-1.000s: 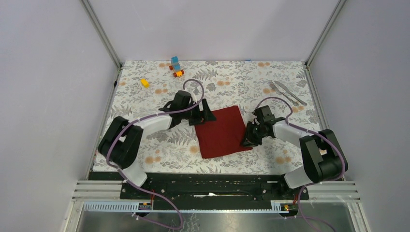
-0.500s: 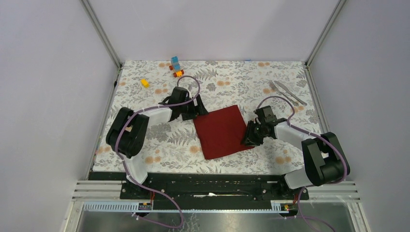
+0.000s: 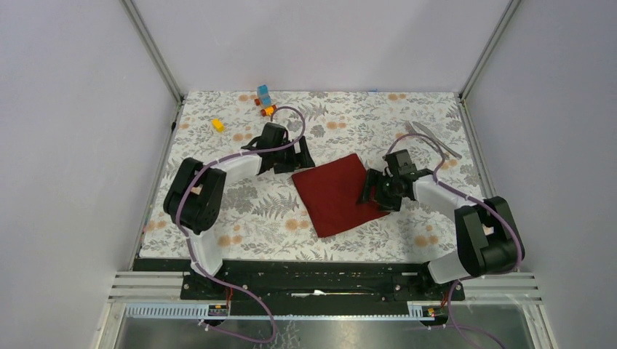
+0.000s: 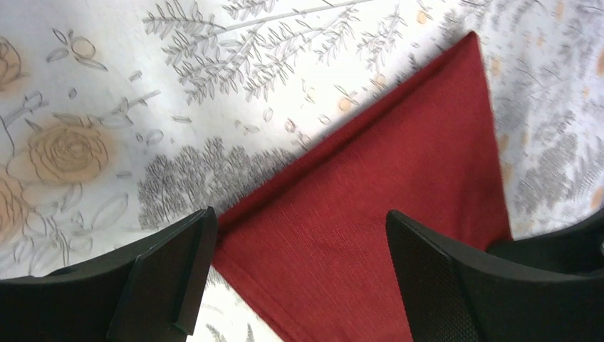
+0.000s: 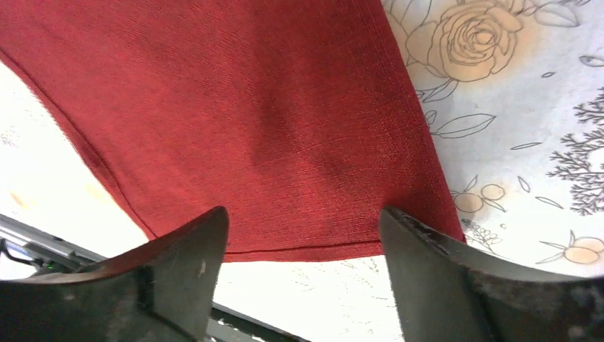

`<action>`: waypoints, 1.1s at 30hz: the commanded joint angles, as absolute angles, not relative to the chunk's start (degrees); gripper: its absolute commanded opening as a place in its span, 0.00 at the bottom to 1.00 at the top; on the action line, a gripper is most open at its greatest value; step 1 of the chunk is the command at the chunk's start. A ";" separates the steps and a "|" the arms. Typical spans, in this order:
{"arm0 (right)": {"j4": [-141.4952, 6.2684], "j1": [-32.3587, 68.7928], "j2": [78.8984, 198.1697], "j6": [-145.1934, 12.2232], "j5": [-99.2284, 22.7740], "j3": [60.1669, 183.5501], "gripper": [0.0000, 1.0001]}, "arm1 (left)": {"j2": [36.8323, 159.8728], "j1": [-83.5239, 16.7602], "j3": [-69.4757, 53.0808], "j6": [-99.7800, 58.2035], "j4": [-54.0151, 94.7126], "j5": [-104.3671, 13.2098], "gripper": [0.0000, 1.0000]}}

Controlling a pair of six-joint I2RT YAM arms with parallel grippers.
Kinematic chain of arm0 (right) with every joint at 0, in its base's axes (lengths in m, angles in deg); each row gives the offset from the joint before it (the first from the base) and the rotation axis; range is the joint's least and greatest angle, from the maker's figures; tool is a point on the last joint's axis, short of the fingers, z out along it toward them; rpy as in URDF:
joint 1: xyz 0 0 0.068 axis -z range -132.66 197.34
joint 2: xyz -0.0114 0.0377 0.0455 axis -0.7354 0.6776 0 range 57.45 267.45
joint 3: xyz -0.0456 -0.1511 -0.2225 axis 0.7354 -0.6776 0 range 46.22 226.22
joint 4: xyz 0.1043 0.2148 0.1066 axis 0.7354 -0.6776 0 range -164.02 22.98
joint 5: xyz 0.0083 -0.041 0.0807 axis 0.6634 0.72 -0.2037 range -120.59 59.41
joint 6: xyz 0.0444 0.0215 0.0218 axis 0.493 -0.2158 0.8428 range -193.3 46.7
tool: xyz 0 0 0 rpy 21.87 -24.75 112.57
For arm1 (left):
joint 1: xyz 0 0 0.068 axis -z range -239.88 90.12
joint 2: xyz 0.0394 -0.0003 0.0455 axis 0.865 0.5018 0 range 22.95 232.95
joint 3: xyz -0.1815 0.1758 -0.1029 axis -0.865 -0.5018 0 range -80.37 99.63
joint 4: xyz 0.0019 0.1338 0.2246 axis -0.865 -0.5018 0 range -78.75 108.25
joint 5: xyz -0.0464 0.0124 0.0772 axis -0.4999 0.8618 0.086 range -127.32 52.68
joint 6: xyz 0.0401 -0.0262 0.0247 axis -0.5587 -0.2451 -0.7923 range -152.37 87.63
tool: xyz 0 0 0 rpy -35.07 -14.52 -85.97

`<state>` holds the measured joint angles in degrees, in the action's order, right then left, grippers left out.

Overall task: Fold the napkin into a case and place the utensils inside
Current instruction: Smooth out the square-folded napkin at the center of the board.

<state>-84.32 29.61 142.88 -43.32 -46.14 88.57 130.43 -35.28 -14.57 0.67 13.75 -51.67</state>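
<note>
**A:** How will the napkin (image 3: 336, 193) handle?

**B:** I'd judge it soft, light and limp. It lies flat at the middle of the desk (image 3: 349, 116), turned cornerwise. It will likely drag and wrinkle rather than slide cleanly, so take it at a corner or edge, pinched low against the desk.

**A:** And the tools?

**B:** The left tool (image 3: 300, 161) is spread, with the cloth's far-left corner between its fingers but not pinched. The right tool (image 3: 371, 193) is also spread, over the right edge, gripping nothing.

**A:** What has changed since a second ago?

**B:** The napkin has turned slightly and shifted right. The left tool has moved a little toward the far side, and the right tool has opened. The utensils (image 3: 433, 138) remain near the far right corner.
</note>
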 commanded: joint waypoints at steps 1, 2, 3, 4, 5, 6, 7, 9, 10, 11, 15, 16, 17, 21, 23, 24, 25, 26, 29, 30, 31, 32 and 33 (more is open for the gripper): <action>-83.63 30.29 137.78 -48.15 -48.57 92.29 0.95 | 121.03 -35.64 -17.75 1.94 17.43 -57.99 0.94; -81.52 30.34 138.10 -47.52 -51.84 93.33 0.99 | 119.92 -35.61 -18.63 3.25 18.65 -60.47 0.94; -79.55 30.30 139.28 -46.71 -54.57 94.66 1.00 | 119.42 -35.62 -19.49 4.59 20.43 -62.46 0.95; -77.52 30.29 141.05 -45.40 -57.35 96.21 1.00 | 119.03 -35.62 -20.45 6.19 22.31 -63.71 0.95; -75.48 30.29 143.36 -43.99 -59.53 98.01 1.00 | 118.76 -35.67 -21.76 7.73 24.62 -64.92 0.95; -72.92 30.29 145.78 -42.21 -61.67 99.58 1.00 | 118.76 -35.63 -22.92 9.40 27.71 -66.61 0.95; -69.35 30.29 148.42 -38.85 -63.52 100.73 1.00 | 119.21 -35.62 -24.06 10.86 30.55 -67.70 0.95; -59.46 30.38 153.94 -32.75 -66.87 103.05 1.00 | 121.43 -35.69 -25.00 13.01 33.56 -69.79 0.94; -55.38 30.46 156.51 -29.46 -68.58 104.18 0.98 | 122.73 -35.77 -25.25 13.36 34.14 -69.80 0.93; -50.87 30.46 158.86 -26.37 -69.84 104.98 0.98 | 123.74 -36.03 -25.57 13.42 34.45 -69.45 0.91; -39.85 30.46 167.52 -18.20 -72.74 108.69 0.88 | 126.21 -37.92 -27.41 12.38 35.06 -66.99 0.84; -37.69 30.39 169.45 -16.73 -73.59 109.62 0.87 | 126.81 -38.32 -27.33 11.57 34.38 -66.34 0.83; -35.52 30.38 171.82 -15.34 -74.38 110.27 0.86 | 127.69 -38.71 -27.01 10.79 33.73 -65.85 0.82; -33.42 30.64 177.14 -16.55 -74.36 112.45 0.86 | 130.73 -40.16 -27.79 9.97 32.69 -63.81 0.81; -33.21 31.21 180.24 -17.61 -74.96 113.98 0.86 | 131.33 -40.93 -29.06 10.29 33.16 -63.02 0.80; -33.23 31.79 181.71 -17.84 -75.31 114.75 0.86 | 131.65 -41.29 -29.69 10.53 33.14 -62.41 0.80; -33.24 32.60 183.00 -17.96 -75.33 115.24 0.86 | 131.88 -41.66 -30.33 10.64 33.10 -61.91 0.80; -33.31 33.50 183.93 -18.20 -75.39 115.42 0.86 | 132.05 -42.11 -31.05 10.92 33.25 -61.52 0.80; -34.15 36.88 185.49 -19.42 -75.80 115.06 0.86 | 132.20 -43.83 -33.35 11.64 34.52 -61.13 0.80; -34.87 38.14 185.72 -20.08 -75.79 114.92 0.86 | 132.20 -44.33 -33.88 11.52 34.58 -60.88 0.80; -35.69 39.39 185.95 -20.80 -75.89 114.94 0.86 | 132.19 -44.80 -34.32 11.31 34.64 -60.81 0.80; -36.92 40.41 186.28 -21.84 -76.01 115.32 0.87 | 132.19 -45.25 -34.68 11.13 34.82 -60.92 0.80; -38.49 41.49 186.74 -22.67 -76.07 115.88 0.87 | 132.39 -45.72 -34.84 10.83 34.88 -61.20 0.80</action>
<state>-34.77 36.03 183.86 -17.58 -78.29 114.34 129.62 -42.17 -31.27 14.07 39.61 -67.91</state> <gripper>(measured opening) 0.861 0.795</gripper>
